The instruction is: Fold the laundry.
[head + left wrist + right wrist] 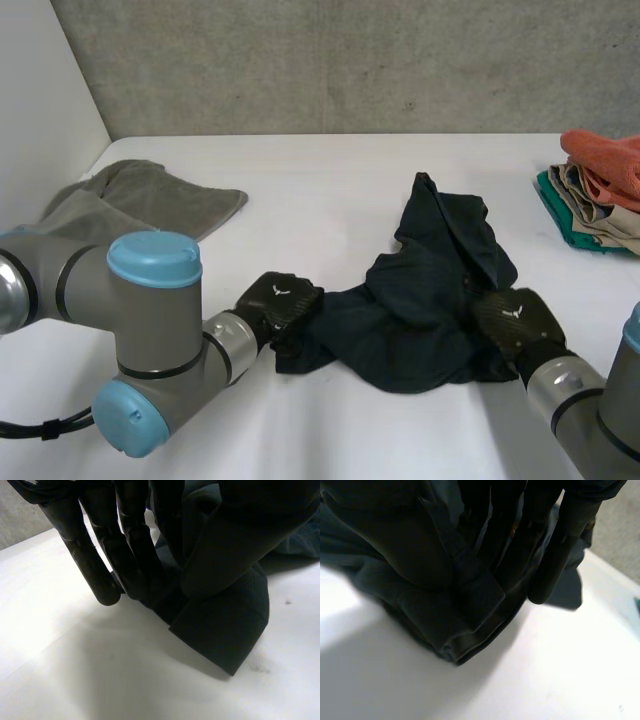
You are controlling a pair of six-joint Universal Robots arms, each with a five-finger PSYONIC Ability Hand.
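Note:
A dark navy garment [430, 300] lies crumpled in the middle of the white table [320, 170]. My left hand [278, 303] is at its near left corner. In the left wrist view the thumb and fingers [100, 565] pinch a folded hem of the garment [225, 630] just above the table. My right hand [520, 322] is at the garment's near right edge. The right wrist view has its fingers [560, 555] and thumb closed on a bunched hem of the same garment [435, 625].
A grey cloth [140, 195] lies loosely at the far left of the table. A stack of folded clothes [600, 195], orange on top, stands at the right edge. Bare table stretches in front of and behind the garment.

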